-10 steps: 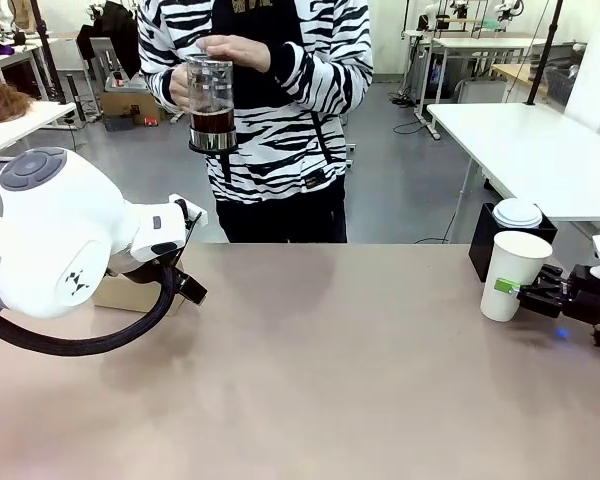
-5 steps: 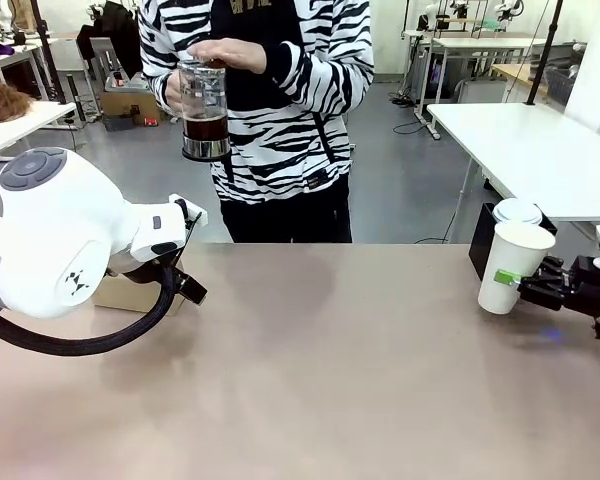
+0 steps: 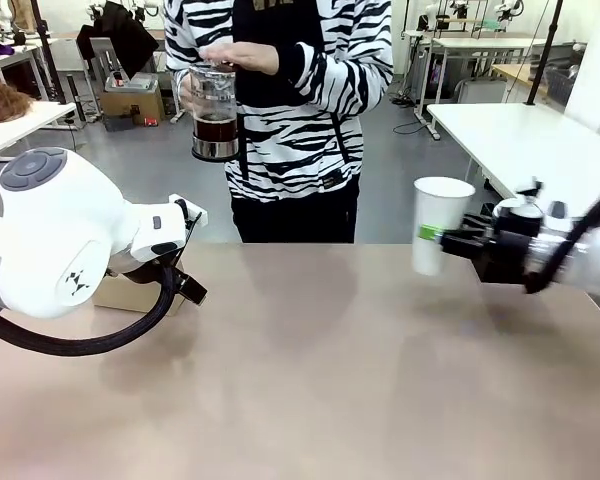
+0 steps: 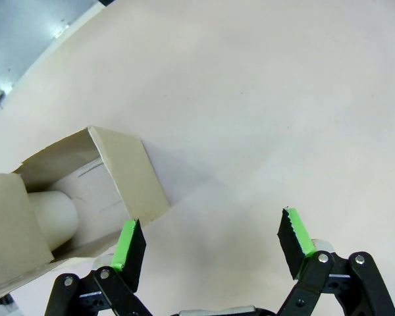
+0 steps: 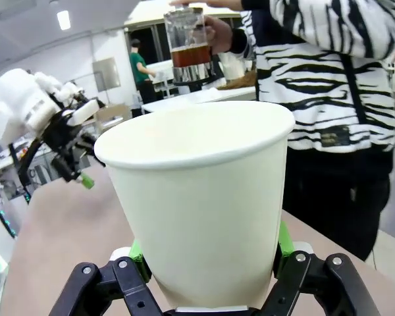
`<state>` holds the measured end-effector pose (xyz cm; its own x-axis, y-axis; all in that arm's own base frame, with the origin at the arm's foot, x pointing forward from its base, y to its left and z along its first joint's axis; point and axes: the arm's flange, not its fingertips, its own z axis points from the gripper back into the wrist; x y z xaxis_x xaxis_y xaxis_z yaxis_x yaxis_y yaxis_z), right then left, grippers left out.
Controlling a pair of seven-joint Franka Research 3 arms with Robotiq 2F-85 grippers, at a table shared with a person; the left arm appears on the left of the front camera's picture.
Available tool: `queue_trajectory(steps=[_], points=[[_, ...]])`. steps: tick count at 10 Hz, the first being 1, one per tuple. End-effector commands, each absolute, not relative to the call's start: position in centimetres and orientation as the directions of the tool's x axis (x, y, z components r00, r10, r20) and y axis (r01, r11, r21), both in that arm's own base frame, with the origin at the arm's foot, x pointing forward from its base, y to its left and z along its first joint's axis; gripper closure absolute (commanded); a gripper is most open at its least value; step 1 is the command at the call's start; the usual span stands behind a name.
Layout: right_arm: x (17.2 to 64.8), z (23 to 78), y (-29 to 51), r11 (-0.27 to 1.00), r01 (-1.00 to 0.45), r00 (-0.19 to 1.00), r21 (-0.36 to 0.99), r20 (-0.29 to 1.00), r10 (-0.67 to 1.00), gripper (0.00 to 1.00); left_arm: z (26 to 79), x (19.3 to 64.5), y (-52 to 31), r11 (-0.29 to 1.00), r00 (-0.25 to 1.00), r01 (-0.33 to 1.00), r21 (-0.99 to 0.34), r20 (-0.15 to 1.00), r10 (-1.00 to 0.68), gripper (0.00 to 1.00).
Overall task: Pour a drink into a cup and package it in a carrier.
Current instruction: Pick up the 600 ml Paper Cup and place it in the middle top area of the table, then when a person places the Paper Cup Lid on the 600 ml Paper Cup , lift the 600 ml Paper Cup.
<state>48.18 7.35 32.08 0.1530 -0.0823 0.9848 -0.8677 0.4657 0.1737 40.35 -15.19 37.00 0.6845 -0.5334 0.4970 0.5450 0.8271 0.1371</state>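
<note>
Over the right half of the table (image 3: 310, 380), the right gripper (image 5: 210, 263) is pinching the cup (image 3: 442, 225), one green pad on each side of its wall. The cup hangs clear of the tabletop, roughly upright, with its mouth facing up.

Now look across to the far edge, left of centre. The person has a glass jug (image 3: 214, 110) in both hands, one hand (image 3: 242, 52) over the lid, and the drink (image 3: 214, 128) sits dark in the lower half.

That's the gap that matters: the jug is farther away, higher than the cup's rim and well off to the cup's left. For the pour, its lip probably has to come over that open mouth. Either the cup goes left and far or the jug comes right, and the cup's long axis should stay vertical.

The left arm is the nearer to the jug. The left gripper (image 4: 210, 243) sits low at the far left, jaws spread and empty. It is just beside the carrier (image 4: 128, 174), so it looks better placed for the packing.
</note>
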Motion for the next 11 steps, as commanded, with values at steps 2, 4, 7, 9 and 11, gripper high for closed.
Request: queue_trajectory(steps=[2,4,7,9,11], points=[[54.0,29.3,12.6,0.492,-0.854,0.143,0.17,0.985,-0.091,0.2,37.0,40.3,-15.2,0.827,0.684,0.546,0.136,0.498,-0.533,0.0],[56.2,27.6,14.9,0.516,-0.848,0.089,0.125,0.991,-0.095,0.2,37.0,40.3,-15.2,0.827,0.684,0.546,0.136,0.498,-0.533,0.0],[57.8,25.7,15.3,0.515,-0.848,0.08,0.124,0.991,-0.108,0.2,37.0,40.3,-15.2,0.827,0.684,0.546,0.136,0.498,-0.533,0.0],[57.0,26.4,14.9,0.488,-0.858,0.119,0.158,0.987,-0.111,0.2,37.0,40.3,-15.2,0.827,0.684,0.546,0.136,0.498,-0.533,0.0],[57.0,26.4,14.9,0.488,-0.858,0.119,0.158,0.987,-0.111,0.2,37.0,40.3,-15.2,0.827,0.684,0.546,0.136,0.498,-0.533,0.0]])
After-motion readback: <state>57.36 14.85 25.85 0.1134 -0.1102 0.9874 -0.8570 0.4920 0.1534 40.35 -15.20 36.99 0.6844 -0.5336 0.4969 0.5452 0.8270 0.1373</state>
